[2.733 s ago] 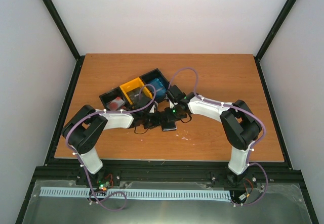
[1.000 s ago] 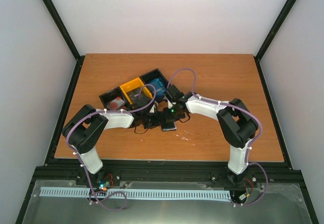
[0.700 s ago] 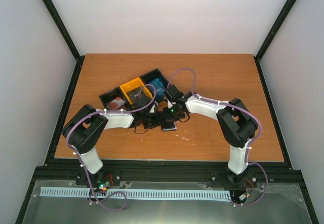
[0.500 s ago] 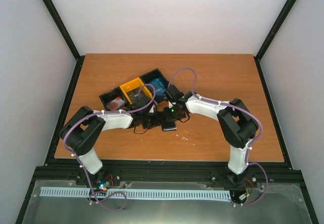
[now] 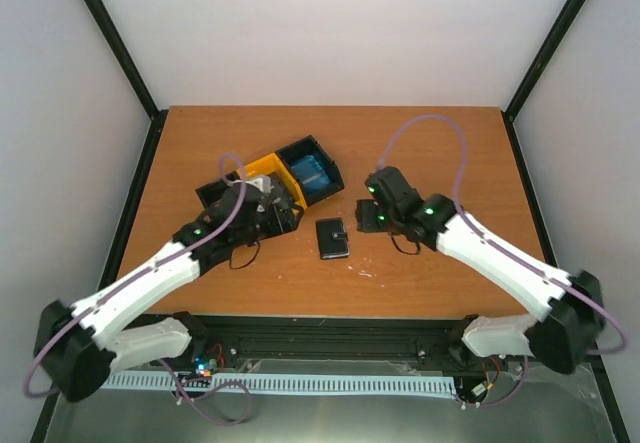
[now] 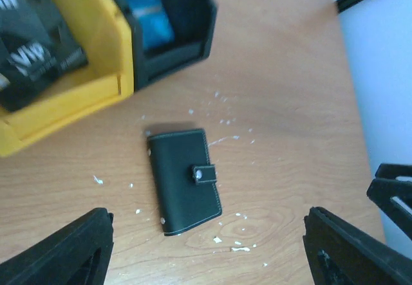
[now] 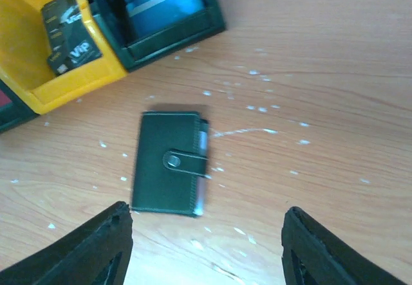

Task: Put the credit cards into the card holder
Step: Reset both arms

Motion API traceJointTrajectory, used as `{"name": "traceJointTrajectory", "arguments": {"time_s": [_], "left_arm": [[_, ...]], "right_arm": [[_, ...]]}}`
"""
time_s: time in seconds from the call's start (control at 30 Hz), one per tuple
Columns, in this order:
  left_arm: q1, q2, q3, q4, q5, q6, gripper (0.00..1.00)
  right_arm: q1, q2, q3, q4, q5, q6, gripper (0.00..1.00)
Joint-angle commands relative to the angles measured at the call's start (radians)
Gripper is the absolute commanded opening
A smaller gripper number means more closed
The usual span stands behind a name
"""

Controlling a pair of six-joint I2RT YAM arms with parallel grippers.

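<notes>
The card holder point(image 5: 333, 238) lies flat on the table with its tab fastened. It is a small black wallet point(image 6: 183, 182) with a pale edge showing along its right side in the right wrist view point(image 7: 168, 163). Dark credit cards point(image 7: 67, 40) lie in the yellow compartment point(image 6: 32, 66), and blue cards point(image 5: 315, 173) fill the black one beside it. My left gripper point(image 5: 274, 213) hovers left of the holder, open and holding nothing point(image 6: 206, 259). My right gripper point(image 5: 368, 219) hovers right of it, open too and holding nothing point(image 7: 206, 253).
The black-and-yellow three-compartment tray point(image 5: 262, 168) stands just behind and left of the holder, close to my left wrist. Its yellow wall point(image 6: 122, 53) is near the holder's top edge point(image 7: 84, 79). White flecks dot the wood around the holder.
Both grippers have let go of the card holder, opened and drawn back to either side. The holder now lies alone and fastened on the table.
</notes>
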Motion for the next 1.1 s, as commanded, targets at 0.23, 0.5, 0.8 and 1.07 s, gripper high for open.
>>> {"name": "traceJointTrajectory", "arguments": {"time_s": [0.23,0.5,0.8,1.07], "left_arm": [[-0.005,-0.388,0.138,-0.311,-0.294,0.077,1.0],[-0.005,-0.625,0.189,-0.346,-0.41,0.164,1.0],[-0.005,-0.727,0.2,-0.367,-0.428,0.222,1.0],[-0.005,-0.75,0.197,-0.394,-0.438,0.244,1.0]], "right_arm": [[0.002,-0.477,-0.074,-0.242,0.332,0.094,0.73],[0.002,-0.71,-0.058,-0.312,0.432,0.11,0.84],[0.003,-0.818,-0.031,-0.33,0.474,0.094,0.89],[0.002,-0.843,-0.041,-0.323,0.486,0.091,0.89]]}}
